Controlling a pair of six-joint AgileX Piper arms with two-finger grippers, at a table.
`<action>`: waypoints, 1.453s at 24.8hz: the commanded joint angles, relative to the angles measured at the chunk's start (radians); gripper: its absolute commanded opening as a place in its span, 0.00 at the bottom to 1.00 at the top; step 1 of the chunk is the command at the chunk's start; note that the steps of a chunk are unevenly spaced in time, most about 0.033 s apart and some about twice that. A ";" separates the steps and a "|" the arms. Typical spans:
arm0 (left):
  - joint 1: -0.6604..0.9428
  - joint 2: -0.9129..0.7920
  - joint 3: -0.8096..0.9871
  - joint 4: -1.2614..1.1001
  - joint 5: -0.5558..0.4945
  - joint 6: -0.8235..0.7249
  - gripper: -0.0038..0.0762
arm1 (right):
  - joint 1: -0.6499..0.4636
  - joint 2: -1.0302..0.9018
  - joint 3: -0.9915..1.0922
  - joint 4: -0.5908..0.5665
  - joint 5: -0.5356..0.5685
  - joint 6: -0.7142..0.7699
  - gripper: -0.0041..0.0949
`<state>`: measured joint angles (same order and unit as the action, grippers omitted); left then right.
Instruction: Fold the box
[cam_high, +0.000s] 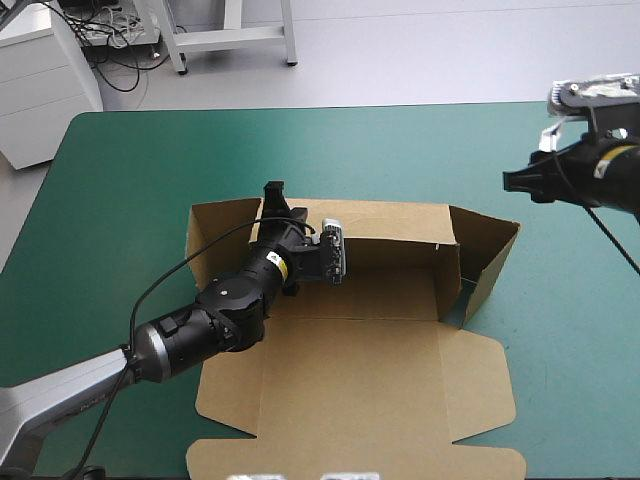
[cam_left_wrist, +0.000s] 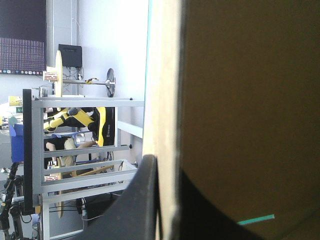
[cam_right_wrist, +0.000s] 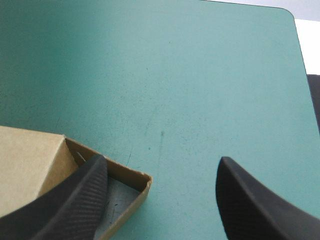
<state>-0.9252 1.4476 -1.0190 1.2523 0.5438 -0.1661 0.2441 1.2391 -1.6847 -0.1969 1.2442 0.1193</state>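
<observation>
The brown box (cam_high: 370, 350) lies in the middle of the table, its lid flat toward the near edge. Its back wall (cam_high: 385, 222) and right side wall (cam_high: 492, 255) stand raised; the left side flap (cam_high: 220, 240) stands raised too. My left gripper (cam_high: 272, 192) sits over the left end of the back wall, shut on the box. In the left wrist view the board's pale edge (cam_left_wrist: 165, 90) runs between the black fingers (cam_left_wrist: 142, 200). My right gripper (cam_high: 514, 182) hovers open beyond the box's far right corner, which shows under one finger (cam_right_wrist: 70, 200) as a brown corner (cam_right_wrist: 30, 160).
Bare teal-green cover (cam_high: 130, 200) surrounds the box on the left, far and right sides. The box's lid reaches close to the table's near edge. The left arm lies across the box's left half.
</observation>
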 joint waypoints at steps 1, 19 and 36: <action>-0.008 -0.005 -0.008 -0.056 -0.013 -0.047 0.01 | -0.054 0.119 -0.125 0.070 -0.001 -0.028 0.64; -0.008 -0.005 -0.008 -0.060 -0.028 -0.051 0.01 | -0.281 0.419 -0.195 0.407 0.003 -0.173 0.70; -0.008 -0.005 -0.008 -0.057 -0.028 -0.051 0.01 | -0.281 0.386 0.013 0.452 0.005 -0.164 0.77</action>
<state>-0.9252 1.4531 -1.0190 1.2597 0.5439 -0.1920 -0.0319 1.6973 -1.6720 0.2333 1.2440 -0.0341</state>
